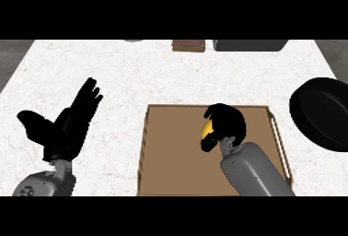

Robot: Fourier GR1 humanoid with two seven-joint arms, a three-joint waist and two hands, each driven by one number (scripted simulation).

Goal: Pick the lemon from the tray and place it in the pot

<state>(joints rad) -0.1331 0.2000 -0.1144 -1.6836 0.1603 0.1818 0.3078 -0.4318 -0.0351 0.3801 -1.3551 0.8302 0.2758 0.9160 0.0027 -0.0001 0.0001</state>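
Lemon (206, 128) (hand-wrapped (224, 120)) over tray (176, 152)

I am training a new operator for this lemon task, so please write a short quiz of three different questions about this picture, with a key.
1. True or false: the right hand is curled round the lemon over the tray.
2. Where does the black pot lie? A) left of the tray B) right of the tray C) inside the tray
3. Fill in: the left hand rests with its fingers ____.

Key: 1 true; 2 B; 3 open
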